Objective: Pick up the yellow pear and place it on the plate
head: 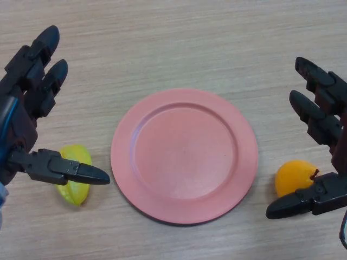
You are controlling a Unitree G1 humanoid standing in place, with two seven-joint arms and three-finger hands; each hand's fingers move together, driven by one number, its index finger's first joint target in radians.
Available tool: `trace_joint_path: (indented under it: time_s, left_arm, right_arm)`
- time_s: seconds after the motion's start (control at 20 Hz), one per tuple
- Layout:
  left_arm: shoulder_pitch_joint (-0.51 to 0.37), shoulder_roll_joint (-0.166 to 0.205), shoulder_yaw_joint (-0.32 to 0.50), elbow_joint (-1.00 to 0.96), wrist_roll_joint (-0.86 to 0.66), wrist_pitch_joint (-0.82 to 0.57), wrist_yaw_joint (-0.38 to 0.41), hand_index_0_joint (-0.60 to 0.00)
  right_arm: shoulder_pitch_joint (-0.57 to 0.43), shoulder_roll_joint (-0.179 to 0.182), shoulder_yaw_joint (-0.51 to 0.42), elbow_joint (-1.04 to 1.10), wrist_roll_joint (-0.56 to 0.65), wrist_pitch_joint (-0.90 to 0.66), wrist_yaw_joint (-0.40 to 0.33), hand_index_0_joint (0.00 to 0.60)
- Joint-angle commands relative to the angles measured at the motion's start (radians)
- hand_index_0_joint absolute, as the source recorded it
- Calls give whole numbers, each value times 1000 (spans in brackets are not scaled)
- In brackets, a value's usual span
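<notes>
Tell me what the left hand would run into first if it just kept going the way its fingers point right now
Probably nothing: the left hand has straight fingers aimed up the view over bare table. The yellow-green fruit lies under its thumb, and the pink plate sits off to the side. Hand height is unclear.

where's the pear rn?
Head view, right side: the yellow pear lies on the table beside the pink plate, under the open right hand.
</notes>
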Motion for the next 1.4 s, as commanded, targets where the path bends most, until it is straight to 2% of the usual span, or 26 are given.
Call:
trace_joint_path:
  time_s: [0.05,0.3,0.45,0.6,0.75,0.85,0.9,1.15,1.4]
  left_arm:
    - [-24,34,54,-69,-1,-153,22,0]
    - [-3,30,76,-123,-34,-80,-8,0]
    - [7,23,84,-120,-32,-103,-5,0]
    - [6,22,79,-117,-17,-108,6,0]
    - [12,15,64,-127,-12,-95,11,0]
    - [6,18,54,-146,-9,-63,5,0]
    - [-1,17,42,-150,1,-51,7,0]
    - [-13,10,-3,-181,41,-2,-8,0]
    - [-10,8,7,-186,51,6,-20,0]
  right_arm:
    - [-17,-22,-52,-50,-47,-157,16,0]
    - [7,-16,-43,-49,-89,-195,27,0]
    - [50,-12,-60,28,-128,-344,79,0]
    - [96,-2,-105,137,-105,-491,134,0]
    - [114,1,-129,296,-121,-657,140,0]
    - [117,0,-146,428,-122,-797,121,0]
    - [104,-4,-148,507,-123,-874,87,0]
    - [70,-22,-126,708,-118,-1045,2,0]
    - [0,-38,-77,971,-176,-1225,-138,0]
